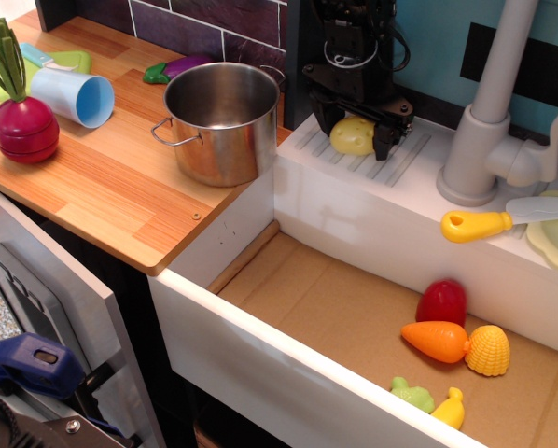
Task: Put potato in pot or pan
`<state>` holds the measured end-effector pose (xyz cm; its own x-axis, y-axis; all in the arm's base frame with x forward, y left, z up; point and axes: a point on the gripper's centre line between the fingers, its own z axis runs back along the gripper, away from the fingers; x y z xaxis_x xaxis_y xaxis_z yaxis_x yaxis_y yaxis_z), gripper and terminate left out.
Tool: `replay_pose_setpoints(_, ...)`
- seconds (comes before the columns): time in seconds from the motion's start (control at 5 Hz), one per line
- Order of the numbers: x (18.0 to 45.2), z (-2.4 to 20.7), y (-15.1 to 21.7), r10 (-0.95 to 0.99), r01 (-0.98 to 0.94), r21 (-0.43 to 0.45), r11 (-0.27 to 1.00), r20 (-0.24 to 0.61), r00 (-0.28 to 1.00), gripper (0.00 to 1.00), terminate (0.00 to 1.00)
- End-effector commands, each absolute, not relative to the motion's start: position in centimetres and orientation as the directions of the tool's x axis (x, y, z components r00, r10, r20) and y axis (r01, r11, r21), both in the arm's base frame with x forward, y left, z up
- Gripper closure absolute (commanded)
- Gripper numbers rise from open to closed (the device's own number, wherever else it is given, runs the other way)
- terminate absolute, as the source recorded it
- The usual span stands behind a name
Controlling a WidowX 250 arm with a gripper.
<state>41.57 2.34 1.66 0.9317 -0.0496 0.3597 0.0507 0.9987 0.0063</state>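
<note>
fingers [356, 133] pinching the potato [352, 136] at the counter's back edge. pot [222, 121] stands empty; carry and drop remain.

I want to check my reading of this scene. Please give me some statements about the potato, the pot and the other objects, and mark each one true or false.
1. The potato sits between the tool's fingers, on the ribbed ledge. True.
2. The pot contains the potato. False: it looks empty.
3. The carrot lies in the sink, touching the shell toy. True.
4. The blue cup stands upright. False: it lies on its side.
5. The knife is inside the pot. False: it rests by the faucet.
</note>
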Motion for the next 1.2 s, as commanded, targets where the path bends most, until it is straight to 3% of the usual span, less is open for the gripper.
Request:
replay_pose_setpoints(0.0, 42.7, 3.4, 2.2, -0.038, 0.037, 0.011, 0.999, 0.401, 0.915, 1.00, 0.00)
replay_pose_setpoints(0.2, 42.3, 4.5, 2.2, -0.030, 0.028, 0.011, 1.000, 0.353, 0.935, 1.00, 0.00)
replay_pose_setpoints(0.6, 41.0, 9.9, 2.3, -0.031, 0.004, 0.108, 0.994, 0.256, 0.966, 1.00, 0.00)
replay_pose_setpoints(1.0, 38.3, 12.5, 6.2, -0.032, -0.031, 0.230, 0.973, 0.267, 0.963, 1.00, 0.00)
